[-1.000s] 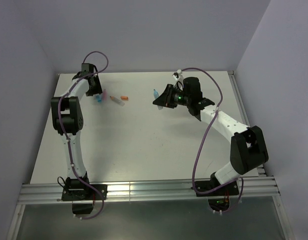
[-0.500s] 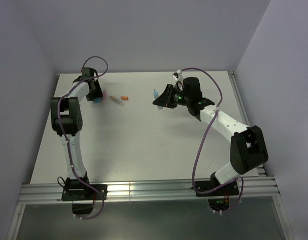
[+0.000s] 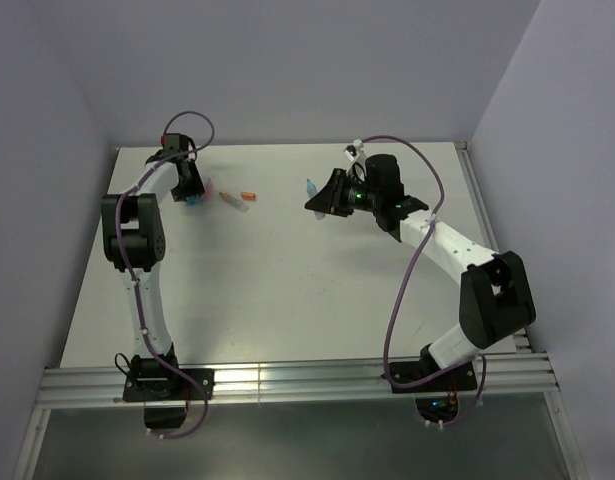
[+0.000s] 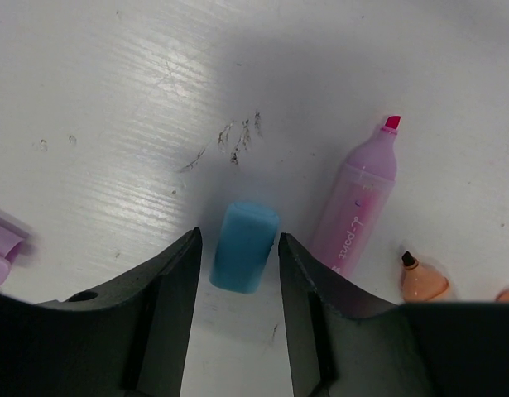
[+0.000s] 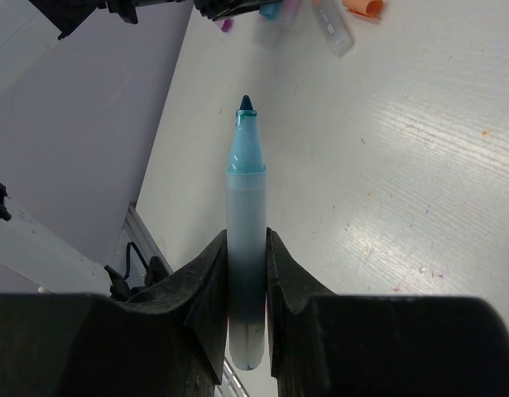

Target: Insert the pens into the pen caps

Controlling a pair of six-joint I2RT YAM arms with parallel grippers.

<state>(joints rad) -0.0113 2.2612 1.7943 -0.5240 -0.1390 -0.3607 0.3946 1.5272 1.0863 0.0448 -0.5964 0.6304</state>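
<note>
Jaws on the left gripper point(image 4: 237, 240) stand apart, straddling the blue pen cap point(image 4: 244, 246) with a sliver of table showing on each side, so nothing is gripped. That cap is a short, rounded sleeve of matte sky-blue plastic. It lies on the white table point(image 4: 155, 99), whose surface is finely grained and marked with a few dark scuffs. Just to the cap's right lies the pink pen point(image 4: 357, 198), a translucent stubby barrel with printed lettering and a red chisel tip pointing away from the gripper. Beside that, at the lower edge, the pale nose of the orange pen point(image 4: 421, 281) peeks out with its dark tip. A lilac piece point(image 4: 2, 246), cut off at the left edge, may be the pink cap, though I can't be sure.

Over on the other side, the right gripper point(image 5: 247, 240) is clamped tight on the blue pen point(image 5: 247, 157). The frosted barrel is pinched at its lower end and the teal tip points outward. It appears lifted off the table, well apart from the cluster near the far-left corner.
</note>
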